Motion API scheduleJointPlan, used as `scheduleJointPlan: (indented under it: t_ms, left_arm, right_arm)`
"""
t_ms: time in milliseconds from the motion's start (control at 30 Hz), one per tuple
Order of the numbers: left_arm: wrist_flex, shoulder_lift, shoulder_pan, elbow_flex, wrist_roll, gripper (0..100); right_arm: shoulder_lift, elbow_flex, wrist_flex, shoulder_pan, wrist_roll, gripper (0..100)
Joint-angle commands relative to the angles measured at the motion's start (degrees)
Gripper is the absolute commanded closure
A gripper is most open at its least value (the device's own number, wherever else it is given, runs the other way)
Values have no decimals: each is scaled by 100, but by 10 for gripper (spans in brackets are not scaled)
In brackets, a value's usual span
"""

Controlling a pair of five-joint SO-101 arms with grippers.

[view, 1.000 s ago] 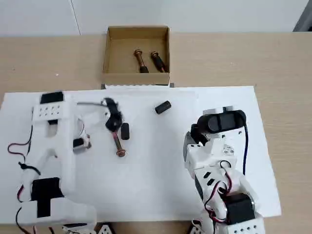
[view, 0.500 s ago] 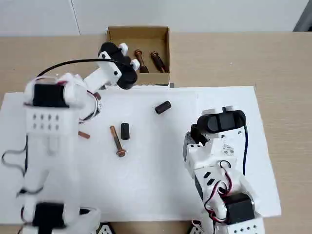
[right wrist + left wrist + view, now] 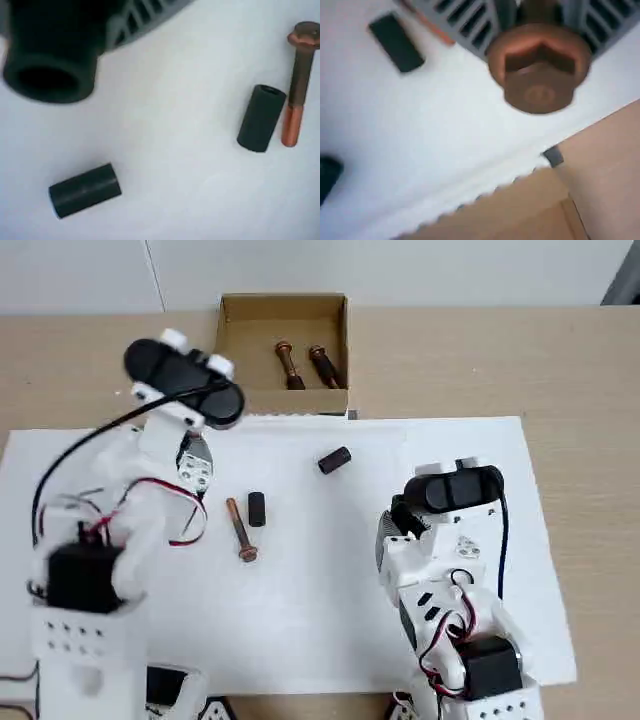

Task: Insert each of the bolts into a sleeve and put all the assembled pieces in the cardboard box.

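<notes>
Left of the middle of the high view, below the cardboard box (image 3: 228, 350), the left gripper (image 3: 195, 468) is closed on a held bolt (image 3: 538, 70). At the lower right, a held sleeve (image 3: 49, 67) is gripped tight by the right gripper (image 3: 392, 535). A loose bolt (image 3: 240, 530) is seen just beside a loose sleeve (image 3: 257, 508), and a far sleeve (image 3: 334, 460) lies apart. Two done pieces (image 3: 290, 365) lie in the box. Joining is likely the step in hand: the held bolt must be lined up with the sleeve's hole and pushed in.
</notes>
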Motion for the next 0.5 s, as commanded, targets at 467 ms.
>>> scheduleJointPlan:
  t_ms: [467]
  left_arm:
    - [-2462,-2980,308,3116,2989,995]
  right_arm:
    - [-4,237,-1473,-1253,949,995]
